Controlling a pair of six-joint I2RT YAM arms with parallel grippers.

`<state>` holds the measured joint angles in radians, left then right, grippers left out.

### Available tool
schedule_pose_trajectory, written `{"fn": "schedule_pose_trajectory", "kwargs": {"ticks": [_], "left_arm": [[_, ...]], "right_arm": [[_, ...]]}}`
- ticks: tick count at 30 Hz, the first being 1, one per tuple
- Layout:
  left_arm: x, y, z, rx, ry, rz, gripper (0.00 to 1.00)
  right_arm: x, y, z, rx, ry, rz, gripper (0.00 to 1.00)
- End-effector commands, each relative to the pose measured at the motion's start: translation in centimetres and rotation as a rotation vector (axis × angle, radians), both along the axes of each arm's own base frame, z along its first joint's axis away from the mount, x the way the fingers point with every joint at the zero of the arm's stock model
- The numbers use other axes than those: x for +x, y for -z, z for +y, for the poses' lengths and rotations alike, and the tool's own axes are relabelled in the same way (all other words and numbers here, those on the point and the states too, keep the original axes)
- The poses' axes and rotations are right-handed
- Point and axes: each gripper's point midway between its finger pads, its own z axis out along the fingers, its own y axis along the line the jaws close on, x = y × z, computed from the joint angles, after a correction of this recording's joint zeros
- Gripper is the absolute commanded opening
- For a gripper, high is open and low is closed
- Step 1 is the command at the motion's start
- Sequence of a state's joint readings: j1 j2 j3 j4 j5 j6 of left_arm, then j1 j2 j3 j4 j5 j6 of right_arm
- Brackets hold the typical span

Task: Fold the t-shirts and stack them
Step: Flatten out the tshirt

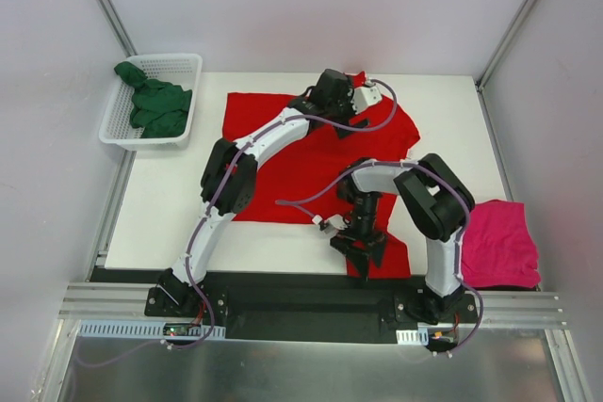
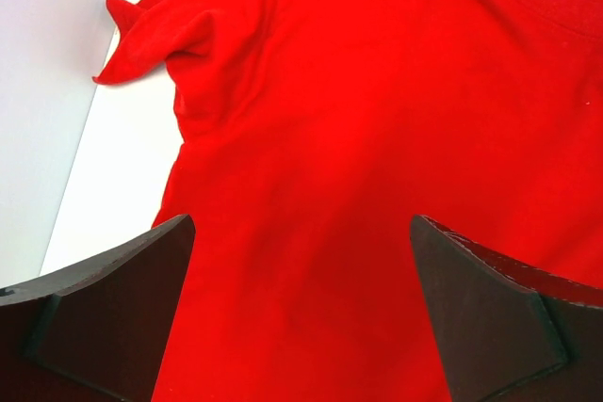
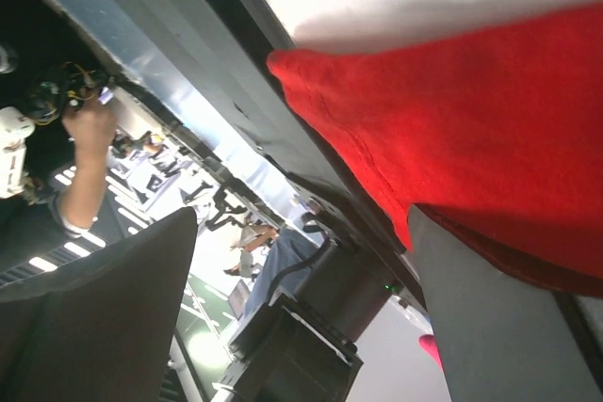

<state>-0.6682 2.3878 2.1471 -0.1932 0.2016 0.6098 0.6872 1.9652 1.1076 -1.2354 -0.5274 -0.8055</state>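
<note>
The red t-shirt (image 1: 283, 157) lies spread across the middle of the white table (image 1: 170, 204). My left gripper (image 1: 325, 99) hovers open over the shirt's far edge; in the left wrist view (image 2: 301, 223) red cloth (image 2: 377, 120) fills the gap and a crumpled sleeve (image 2: 141, 40) lies far left. At the shirt's near hem, my right gripper (image 1: 360, 249) is open too (image 3: 303, 223), the hem (image 3: 471, 110) lying against one finger (image 3: 490, 317). The magenta t-shirt (image 1: 497, 244) sits folded at the right near corner. The dark green t-shirt (image 1: 155, 105) lies bunched in the basket.
A white mesh basket (image 1: 184, 63) stands off the table's far left corner. Metal frame posts (image 1: 104, 2) rise at both back corners. The arms' mounting rail (image 1: 311, 303) runs along the near edge.
</note>
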Motion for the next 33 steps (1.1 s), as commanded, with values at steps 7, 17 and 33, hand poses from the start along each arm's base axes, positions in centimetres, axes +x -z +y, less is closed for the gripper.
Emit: {"fn": "schedule_pose_trajectory", "kwargs": {"ticks": [7, 17, 33], "left_arm": [[0.1, -0.2, -0.2, 0.017, 0.004, -0.029, 0.99], [0.3, -1.3, 1.6, 0.037, -0.014, -0.052, 0.99], [-0.1, -1.8, 5.5, 0.086, -0.079, -0.05, 1.0]], "right_arm": [[-0.1, -1.6, 4.5, 0.13, 0.039, 0.094, 0.98], [-0.9, -2.9, 7.1, 0.225, 0.013, 0.086, 0.97], [0.8, 0.1, 4.2, 0.103, -0.057, -0.085, 0.99]]}}
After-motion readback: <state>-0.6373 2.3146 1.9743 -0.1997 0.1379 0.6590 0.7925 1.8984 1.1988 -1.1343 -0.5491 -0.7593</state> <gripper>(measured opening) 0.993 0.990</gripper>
